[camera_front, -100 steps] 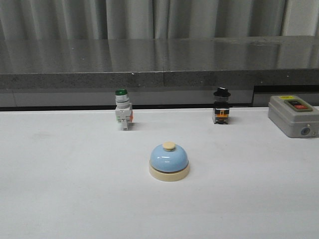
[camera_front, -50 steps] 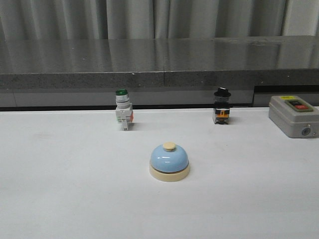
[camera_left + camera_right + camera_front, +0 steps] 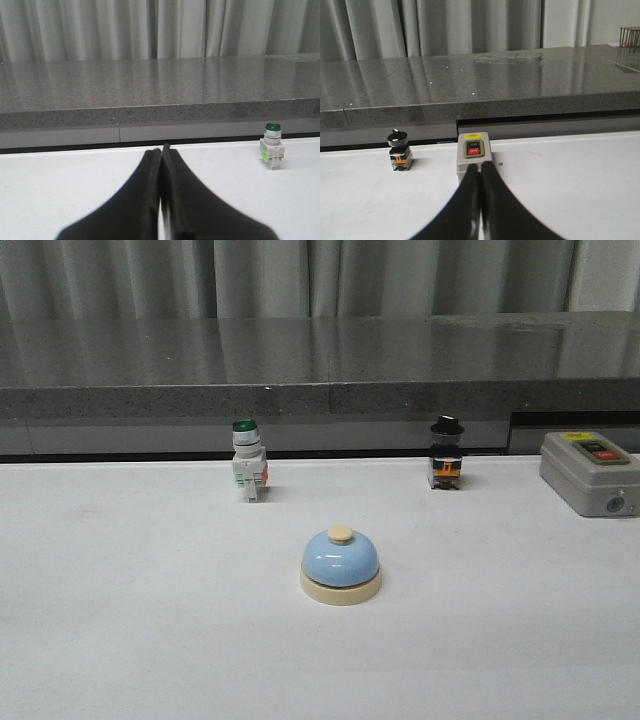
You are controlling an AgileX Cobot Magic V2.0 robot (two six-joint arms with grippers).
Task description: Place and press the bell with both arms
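Observation:
The light-blue dome bell (image 3: 340, 562) with a cream base and cream button stands upright on the white table (image 3: 120, 620), near its middle in the front view. Neither arm shows in the front view. The bell is out of both wrist views. My left gripper (image 3: 161, 148) is shut and empty, its fingers pressed together above the table. My right gripper (image 3: 480, 166) is shut and empty, its tips in front of the grey switch box (image 3: 474, 152).
A green-capped white switch (image 3: 247, 460) stands behind the bell to the left; it also shows in the left wrist view (image 3: 272, 146). A black-capped switch (image 3: 445, 454) stands back right, seen too in the right wrist view (image 3: 400, 149). The grey switch box (image 3: 590, 472) sits far right. A dark stone ledge (image 3: 320, 365) runs along the back.

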